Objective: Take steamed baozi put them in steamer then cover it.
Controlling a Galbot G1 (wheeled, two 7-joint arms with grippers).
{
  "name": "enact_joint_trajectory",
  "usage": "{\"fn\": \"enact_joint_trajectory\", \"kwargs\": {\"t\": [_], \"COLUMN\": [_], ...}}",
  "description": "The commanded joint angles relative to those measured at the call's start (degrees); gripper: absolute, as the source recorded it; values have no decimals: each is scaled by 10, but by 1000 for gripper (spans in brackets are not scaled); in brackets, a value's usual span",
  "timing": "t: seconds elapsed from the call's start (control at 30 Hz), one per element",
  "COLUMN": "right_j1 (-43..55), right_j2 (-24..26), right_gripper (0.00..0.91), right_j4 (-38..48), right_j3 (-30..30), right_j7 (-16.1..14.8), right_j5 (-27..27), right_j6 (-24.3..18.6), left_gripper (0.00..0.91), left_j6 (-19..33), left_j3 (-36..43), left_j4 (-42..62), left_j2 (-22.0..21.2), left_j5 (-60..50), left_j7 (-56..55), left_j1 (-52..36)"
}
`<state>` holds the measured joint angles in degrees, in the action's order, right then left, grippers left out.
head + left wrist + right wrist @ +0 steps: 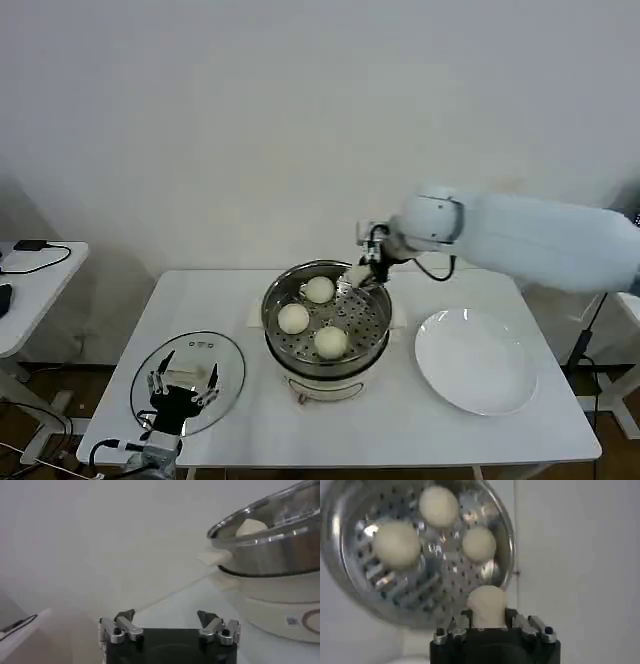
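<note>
**Inspector:** Start at the working tool.

**Onlooker:** The right tool (358, 277) hangs over the steamer's (275, 318) far rim, on the plate side. It is clenched on the fourth baozi (487, 605), held between its fingers above the perforated tray (415, 587).

**Inspector:** Which step is that, in your judgement?

**Onlooker:** The last bun is being placed, I would say. Three baozi already lie in the steamer: one toward the far side (319, 289), one toward the lid side (293, 318), one at the near side (331, 342). They sit apart from each other, and the free patch of tray is below the held bun.

**Inspector:** What does the next move call for?

**Onlooker:** Lowering onto that bare patch without nudging the far bun or catching the rim, then letting go. After that comes the covering.

**Inspector:** And the lid?

**Onlooker:** The glass lid (228, 375) lies flat on the worktop (420, 425) beside the steamer, on the side away from the plate. The left tool (182, 384) hovers well above the worktop on the lid's near side, fingers spread and holding nothing.

**Inspector:** Other containers?

**Onlooker:** The white plate (474, 361) sits on the steamer's other side, with no buns on it.
</note>
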<state>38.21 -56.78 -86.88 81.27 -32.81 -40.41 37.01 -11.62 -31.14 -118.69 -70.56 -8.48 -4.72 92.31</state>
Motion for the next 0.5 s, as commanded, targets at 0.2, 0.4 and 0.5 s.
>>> {"fn": "enact_joint_trajectory", "kwargs": {"t": [0.2, 0.4, 0.5], "right_j1": [-49, -65, -75], "right_j2": [-48, -43, -44], "right_gripper": [443, 443, 443], "right_j4": [35, 39, 44], "right_j3": [3, -1, -6], "right_j7": [37, 33, 31], "right_j5": [-28, -14, -3], "right_j6": [47, 47, 47], "left_gripper": [907, 907, 907], "left_j6": [2, 2, 2], "left_j3": [-3, -4, -5], "left_j4": [0, 4, 5], "left_j2": [1, 1, 1], "left_j5": [2, 3, 4], "left_j7": [-1, -1, -1], "left_j1": [3, 1, 0]}}
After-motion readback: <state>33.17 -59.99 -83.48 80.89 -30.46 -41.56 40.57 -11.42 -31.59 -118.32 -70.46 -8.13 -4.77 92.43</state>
